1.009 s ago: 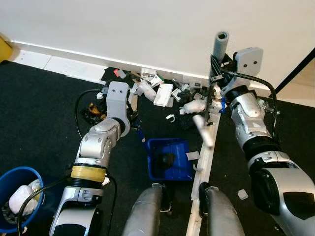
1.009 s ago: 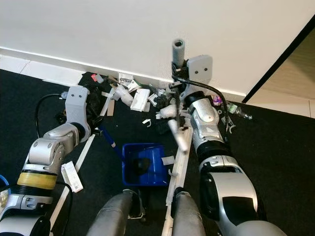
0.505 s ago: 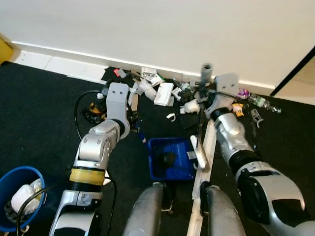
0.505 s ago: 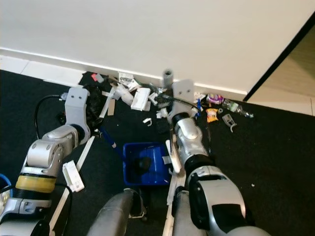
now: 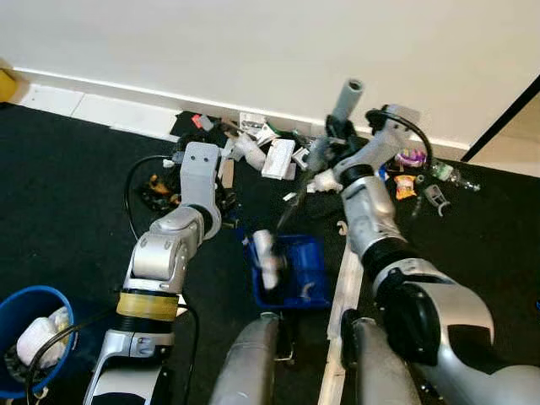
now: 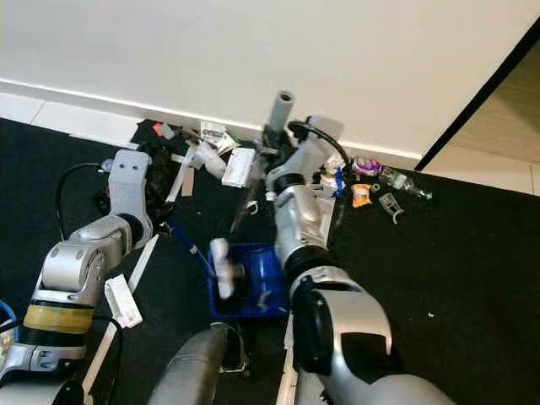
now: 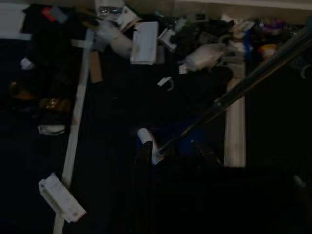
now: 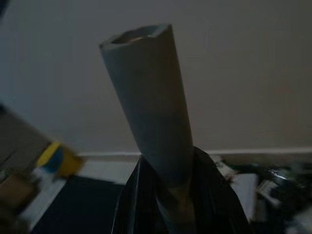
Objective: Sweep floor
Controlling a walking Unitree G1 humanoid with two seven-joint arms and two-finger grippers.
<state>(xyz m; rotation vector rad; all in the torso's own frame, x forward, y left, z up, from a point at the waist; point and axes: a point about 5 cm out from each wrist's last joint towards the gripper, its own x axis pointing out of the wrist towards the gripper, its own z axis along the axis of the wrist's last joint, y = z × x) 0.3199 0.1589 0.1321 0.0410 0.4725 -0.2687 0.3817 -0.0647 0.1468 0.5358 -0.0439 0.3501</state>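
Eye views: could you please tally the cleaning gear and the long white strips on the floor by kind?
Broom: 1
Dustpan: 1
Bucket: 1
White strips: 2
Total: 5

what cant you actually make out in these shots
- Left claw: left wrist view is too dark to tell whether its fingers are open or shut.
- Broom head: motion-blurred in both eye views.
- Dustpan: contents hidden behind the blurred head.
- Litter pile by the wall: items too small to name.
- Blue bucket: cut off by the left eye view's edge.
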